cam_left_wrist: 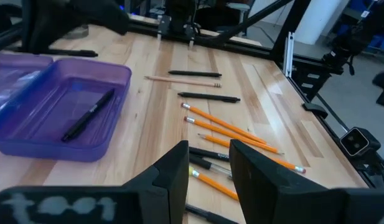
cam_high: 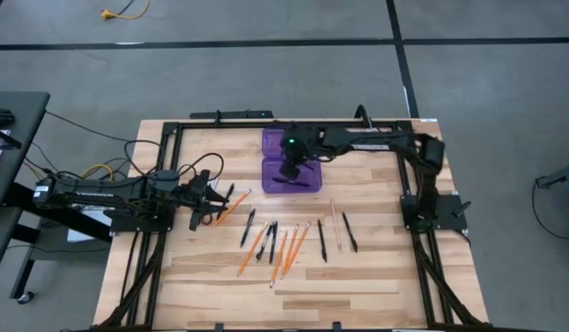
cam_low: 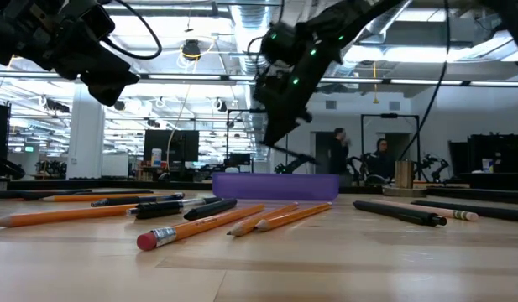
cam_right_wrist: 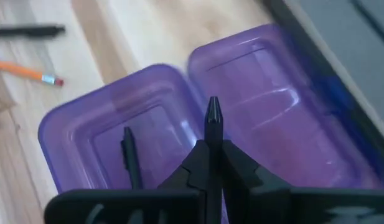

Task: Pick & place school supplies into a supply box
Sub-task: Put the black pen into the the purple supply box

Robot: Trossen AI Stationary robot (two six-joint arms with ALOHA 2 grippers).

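Observation:
The translucent purple supply box [cam_high: 268,175] lies open at the table's far middle, with one black pen [cam_left_wrist: 89,115] lying in its near half. My right gripper [cam_high: 290,171] hovers over that box, shut on a thin black pen [cam_right_wrist: 212,112]. Orange pencils [cam_high: 289,244], black pens [cam_high: 322,240] and a pale pencil [cam_high: 335,219] lie flat on the wood nearer than the box. My left gripper [cam_high: 213,196] is open above the table's left side, over the red-handled scissors [cam_high: 204,219]. My right gripper pinches the black pen between its two fingers, and the pen's end [cam_right_wrist: 212,112] sticks out past the fingertips. It comes from above, over the box's near half [cam_right_wrist: 73,124]. In the low view the pen [cam_low: 296,159] hangs clear of the box, slanted.
The black metal frame [cam_high: 173,138] runs around the tabletop. A cluster of pencils and pens [cam_left_wrist: 232,127] lies ahead of the left gripper [cam_left_wrist: 210,152]. Bare wood [cam_high: 339,286] shows toward the near edge. People stand far off in the room [cam_low: 338,155].

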